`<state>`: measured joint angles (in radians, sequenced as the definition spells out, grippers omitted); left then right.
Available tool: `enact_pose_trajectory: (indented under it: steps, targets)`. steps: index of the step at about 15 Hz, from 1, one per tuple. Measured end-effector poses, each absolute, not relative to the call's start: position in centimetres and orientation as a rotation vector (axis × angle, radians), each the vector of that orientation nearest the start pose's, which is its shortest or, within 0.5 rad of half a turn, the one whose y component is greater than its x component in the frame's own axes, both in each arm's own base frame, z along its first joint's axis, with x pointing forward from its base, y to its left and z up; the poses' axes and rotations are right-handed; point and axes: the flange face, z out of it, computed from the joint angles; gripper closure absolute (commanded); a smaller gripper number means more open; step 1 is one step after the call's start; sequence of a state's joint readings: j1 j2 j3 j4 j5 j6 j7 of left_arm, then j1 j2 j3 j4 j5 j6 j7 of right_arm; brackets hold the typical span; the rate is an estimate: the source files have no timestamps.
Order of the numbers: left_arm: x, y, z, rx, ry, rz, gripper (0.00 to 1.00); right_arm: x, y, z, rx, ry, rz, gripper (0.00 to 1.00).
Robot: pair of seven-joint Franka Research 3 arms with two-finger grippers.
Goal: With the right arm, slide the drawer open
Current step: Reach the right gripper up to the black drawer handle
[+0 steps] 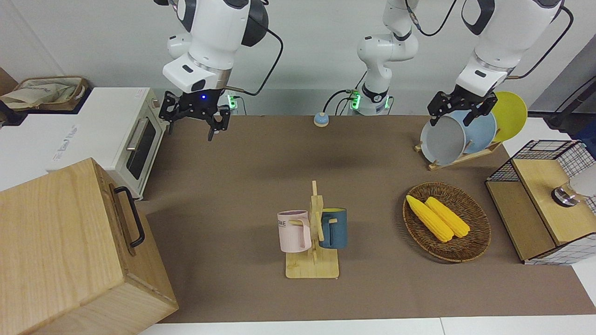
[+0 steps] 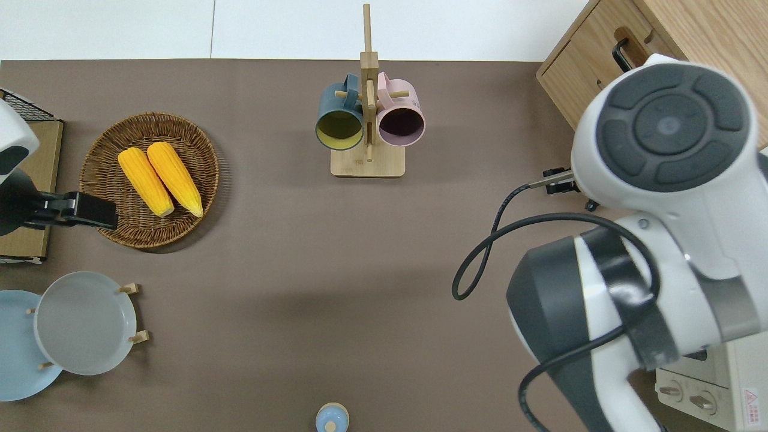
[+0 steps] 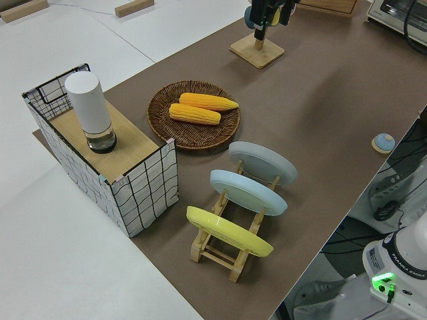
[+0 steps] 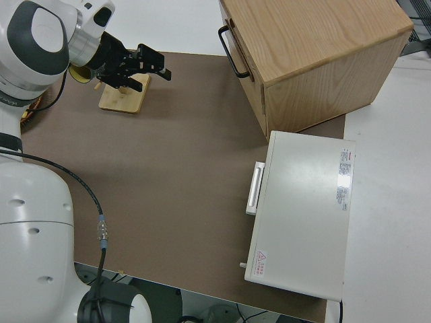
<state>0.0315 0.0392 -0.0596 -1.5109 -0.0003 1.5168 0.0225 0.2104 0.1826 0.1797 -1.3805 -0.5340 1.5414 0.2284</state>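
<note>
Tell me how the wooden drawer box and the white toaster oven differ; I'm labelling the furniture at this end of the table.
The drawer box is pale bare wood; the toaster oven is white. The box's drawer carries a black bar handle; the oven's door handle is silver. The box stands taller and farther from the robots; the oven sits lower and nearer them. Both stand at the right arm's end of the table with their fronts shut, facing the brown mat.
</note>
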Motion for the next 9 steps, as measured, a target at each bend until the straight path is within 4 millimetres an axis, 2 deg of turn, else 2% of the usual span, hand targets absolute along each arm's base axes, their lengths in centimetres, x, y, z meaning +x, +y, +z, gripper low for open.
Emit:
enact_pose_trajectory:
  steps: [4, 9]
  targets:
    - [56.1, -1.5, 62.6, -3.143, 0.080, 0.052, 0.01, 59.1, 18.4, 60.6, -3.770, -0.390, -0.324, 0.017]
    - [56.1, -1.5, 62.6, -3.143, 0.080, 0.052, 0.01, 60.7, 19.9, 56.4, -3.988, -0.639, -0.405, 0.017]
